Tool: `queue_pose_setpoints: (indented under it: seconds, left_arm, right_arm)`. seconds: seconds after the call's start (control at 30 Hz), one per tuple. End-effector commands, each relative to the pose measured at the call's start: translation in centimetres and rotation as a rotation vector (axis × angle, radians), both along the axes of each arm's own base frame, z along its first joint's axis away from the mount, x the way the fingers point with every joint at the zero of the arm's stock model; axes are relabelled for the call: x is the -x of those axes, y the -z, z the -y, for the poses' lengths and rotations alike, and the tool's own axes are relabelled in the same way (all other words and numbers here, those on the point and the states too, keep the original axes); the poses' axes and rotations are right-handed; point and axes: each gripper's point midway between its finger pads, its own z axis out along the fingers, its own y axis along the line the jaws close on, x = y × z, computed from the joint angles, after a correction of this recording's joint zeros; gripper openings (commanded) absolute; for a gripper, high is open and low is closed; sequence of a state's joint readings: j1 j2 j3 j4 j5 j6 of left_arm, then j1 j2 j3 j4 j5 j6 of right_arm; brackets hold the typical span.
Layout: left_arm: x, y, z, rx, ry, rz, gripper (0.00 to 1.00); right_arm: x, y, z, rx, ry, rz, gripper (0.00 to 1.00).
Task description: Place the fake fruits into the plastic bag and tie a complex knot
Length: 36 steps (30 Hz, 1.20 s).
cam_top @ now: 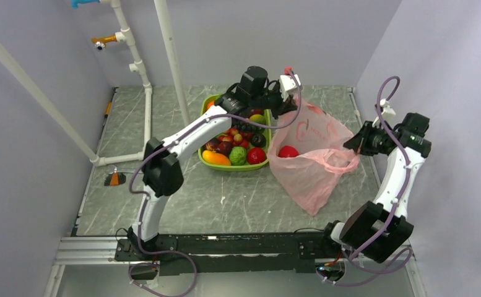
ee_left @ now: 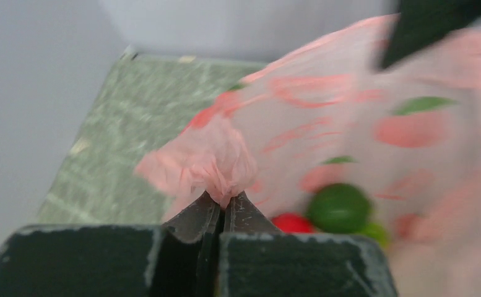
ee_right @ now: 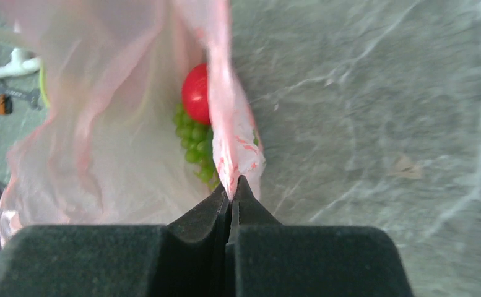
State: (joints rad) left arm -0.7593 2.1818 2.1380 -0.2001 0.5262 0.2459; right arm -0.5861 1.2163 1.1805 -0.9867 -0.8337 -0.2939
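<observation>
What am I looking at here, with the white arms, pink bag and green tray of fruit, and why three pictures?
These are two robot arms bolted at the near edge of a table. The wide picture comes from a fixed camera overhead; the other two come from cameras on each wrist. On the table stand a green tray of fake fruits and a pink plastic bag holding a red fruit and green grapes. The left fingers are shut on one bunched bag edge, the right fingers on the opposite edge.

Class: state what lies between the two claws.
The plastic bag, held open between left claw and right claw, a red fruit inside; seen in the top view.
</observation>
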Motion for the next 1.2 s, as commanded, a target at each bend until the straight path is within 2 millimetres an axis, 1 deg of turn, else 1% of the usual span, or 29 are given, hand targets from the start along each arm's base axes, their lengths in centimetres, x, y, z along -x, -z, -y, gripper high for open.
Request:
queue_pose_setpoints:
  seconds: [0.0,0.03,0.1,0.17,0.2,0.27,0.3,0.33,0.4,0.47,0.53,0.57,0.6,0.67,0.77,0.83,0.93,0.97,1.0,1.03,1.07,1.1,1.17]
  left_arm:
    - [14.1,-15.6,-0.7,0.249,0.315,0.037,0.00]
    - [16.2,-16.4,-1.2,0.257,0.364,0.007,0.00]
    - [19.8,-17.5,-2.4,0.261,0.438,-0.070,0.00]
    - [23.0,-17.8,-3.8,0.261,0.510,-0.182,0.00]
    - [24.4,-17.6,-4.5,0.254,0.545,-0.233,0.00]
    - [26.5,-17.1,-6.1,0.238,0.586,-0.325,0.00]
    - [27.2,-16.9,-6.9,0.230,0.593,-0.335,0.00]
    - [27.5,-16.3,-7.7,0.210,0.578,-0.342,0.00]
    - [27.3,-15.2,-9.4,0.179,0.531,-0.322,0.00]
    - [25.8,-14.0,-11.5,0.156,0.447,-0.342,0.00]
    - [23.9,-13.2,-14.4,0.155,0.360,-0.367,0.00]
    - [22.8,-12.5,-15.9,0.145,0.304,-0.367,0.00]
    - [21.8,-11.8,-17.3,0.137,0.250,-0.363,0.00]
    - [21.0,-10.8,-20.1,0.127,0.174,-0.340,0.00]
    - [20.8,-9.5,-23.2,0.124,0.077,-0.330,0.00]
    - [20.6,-9.3,-24.9,0.135,0.018,-0.332,0.00]
    - [21.4,-10.4,-26.4,0.182,-0.002,-0.364,0.00]
    - [21.9,-10.9,-26.6,0.200,0.007,-0.369,0.00]
    - [22.3,-11.3,-26.7,0.215,0.008,-0.375,0.00]
    - [22.7,-11.9,-26.9,0.234,0.003,-0.367,0.00]
    - [22.7,-12.1,-27.1,0.248,-0.018,-0.369,0.00]
    - [22.4,-12.2,-27.3,0.263,-0.057,-0.374,0.00]
    - [21.1,-12.1,-27.9,0.283,-0.149,-0.384,0.00]
  right_arm:
    - [-2.4,-2.3,4.3,0.152,0.045,0.055,0.00]
    - [-2.7,-2.5,4.7,0.159,0.044,0.050,0.00]
    - [-3.4,-2.8,5.2,0.170,0.027,0.046,0.00]
    - [-3.8,-2.7,5.1,0.176,-0.004,0.035,0.00]
    - [-4.0,-2.7,4.8,0.170,-0.026,0.029,0.00]
    - [-4.2,-2.4,3.7,0.150,-0.081,0.016,0.00]
    - [-4.1,-2.2,2.7,0.131,-0.114,0.003,0.00]
    - [-4.0,-1.9,1.6,0.118,-0.151,-0.005,0.00]
    - [-3.7,-1.3,-1.0,0.092,-0.224,-0.016,0.00]
    - [-3.4,-0.9,-3.9,0.068,-0.294,-0.015,0.00]
    - [-3.2,-0.8,-6.7,0.054,-0.355,-0.004,0.00]
    - [-3.1,-0.9,-8.8,0.039,-0.396,-0.001,0.00]
    - [-3.2,-1.0,-10.4,0.036,-0.429,0.011,0.00]
    - [-3.5,-1.3,-13.6,0.031,-0.495,0.035,0.00]
    - [-3.6,-1.7,-19.0,0.036,-0.620,0.062,0.00]
    - [-3.6,-2.0,-21.7,0.038,-0.689,0.078,0.00]
    - [-2.9,-2.9,-25.2,0.023,-0.809,0.112,0.00]
    - [-2.9,-3.3,-25.9,0.019,-0.836,0.125,0.00]
    - [-3.1,-3.5,-26.6,0.021,-0.853,0.135,0.05]
    - [-3.7,-4.2,-26.9,0.031,-0.853,0.162,0.17]
    - [-4.4,-4.8,-26.8,0.044,-0.840,0.179,0.31]
    - [-5.2,-5.3,-26.2,0.065,-0.814,0.192,0.48]
    - [-6.6,-6.6,-23.8,0.085,-0.746,0.206,0.77]
